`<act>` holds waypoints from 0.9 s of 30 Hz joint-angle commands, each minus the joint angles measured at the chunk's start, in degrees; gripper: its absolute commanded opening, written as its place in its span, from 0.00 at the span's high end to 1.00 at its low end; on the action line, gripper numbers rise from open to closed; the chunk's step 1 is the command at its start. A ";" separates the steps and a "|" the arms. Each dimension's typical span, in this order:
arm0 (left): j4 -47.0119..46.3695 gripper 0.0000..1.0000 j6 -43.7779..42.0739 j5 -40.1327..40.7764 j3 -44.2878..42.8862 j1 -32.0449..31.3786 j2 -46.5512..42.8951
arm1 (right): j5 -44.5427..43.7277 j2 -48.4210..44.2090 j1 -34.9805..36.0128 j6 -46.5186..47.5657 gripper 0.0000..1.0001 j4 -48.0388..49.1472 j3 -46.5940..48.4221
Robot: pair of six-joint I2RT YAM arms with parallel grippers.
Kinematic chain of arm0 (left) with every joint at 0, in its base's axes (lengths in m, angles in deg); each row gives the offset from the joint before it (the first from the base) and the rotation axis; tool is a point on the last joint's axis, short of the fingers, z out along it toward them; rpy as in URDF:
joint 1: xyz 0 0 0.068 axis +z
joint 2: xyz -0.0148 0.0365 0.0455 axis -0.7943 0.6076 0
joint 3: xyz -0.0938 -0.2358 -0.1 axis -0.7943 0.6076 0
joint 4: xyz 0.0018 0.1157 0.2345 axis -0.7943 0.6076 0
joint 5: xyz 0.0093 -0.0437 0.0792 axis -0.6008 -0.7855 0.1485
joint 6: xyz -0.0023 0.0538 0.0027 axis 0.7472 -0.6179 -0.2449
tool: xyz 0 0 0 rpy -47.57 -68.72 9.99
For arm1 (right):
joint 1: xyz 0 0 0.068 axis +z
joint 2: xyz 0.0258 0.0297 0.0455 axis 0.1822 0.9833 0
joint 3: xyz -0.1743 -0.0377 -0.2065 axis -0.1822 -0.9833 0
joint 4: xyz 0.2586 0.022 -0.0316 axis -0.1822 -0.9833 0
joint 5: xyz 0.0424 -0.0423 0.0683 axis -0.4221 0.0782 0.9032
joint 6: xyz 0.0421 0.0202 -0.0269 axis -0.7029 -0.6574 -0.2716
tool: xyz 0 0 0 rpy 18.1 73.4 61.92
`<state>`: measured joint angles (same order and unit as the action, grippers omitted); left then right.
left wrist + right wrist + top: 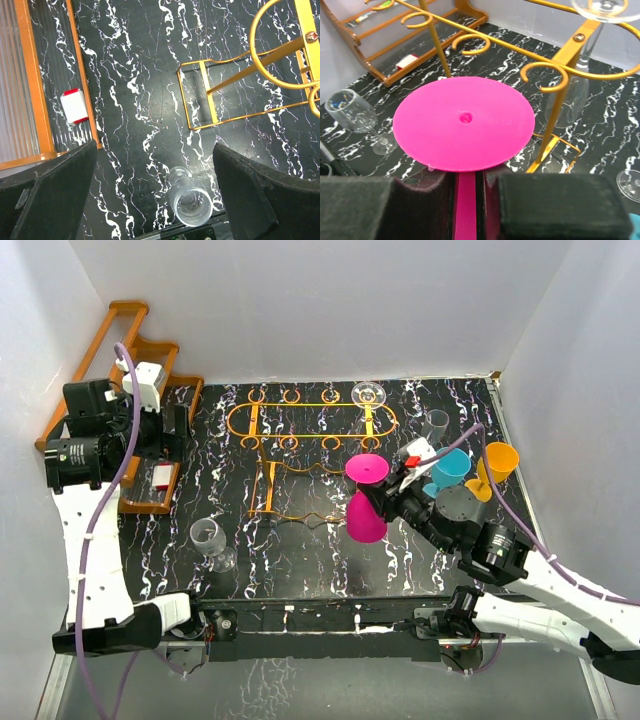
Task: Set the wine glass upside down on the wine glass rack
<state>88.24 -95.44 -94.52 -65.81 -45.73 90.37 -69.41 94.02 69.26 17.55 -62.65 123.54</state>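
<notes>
Pink plastic wine glass [366, 520] is clamped by its stem in the right gripper [466, 192], foot up, its long axis roughly upright, with the thin orange-gold wire rack [330, 403] just beyond. Left gripper [155, 150], jaws spread wide, hangs well apart at the left; the right arm is nearer.

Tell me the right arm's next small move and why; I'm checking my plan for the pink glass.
Probably ease the right gripper forward toward a free slot of the wine glass rack. It is shut on the stem of the pink wine glass, which is already inverted with its base on top but sits short of the rails, not yet hooked.
</notes>
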 commanded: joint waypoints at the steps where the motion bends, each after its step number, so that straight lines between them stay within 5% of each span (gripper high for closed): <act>1: -0.51 0.03 0.16 -1.96 1.22 0.40 0.65 | -4.93 -2.42 0.08 4.04 0.92 8.71 -2.63; 9: -1.94 0.05 0.98 -1.26 3.14 0.34 1.37 | -12.54 -2.39 0.03 6.53 0.92 17.80 -5.39; 27: -1.61 0.05 0.75 -0.96 3.03 0.63 0.66 | -14.59 2.21 -2.04 4.98 0.92 26.43 -7.18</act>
<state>86.62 -94.74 -95.11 -62.82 -45.51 92.27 -81.37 96.93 68.34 23.02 -42.87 117.05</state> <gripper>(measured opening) 0.955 0.154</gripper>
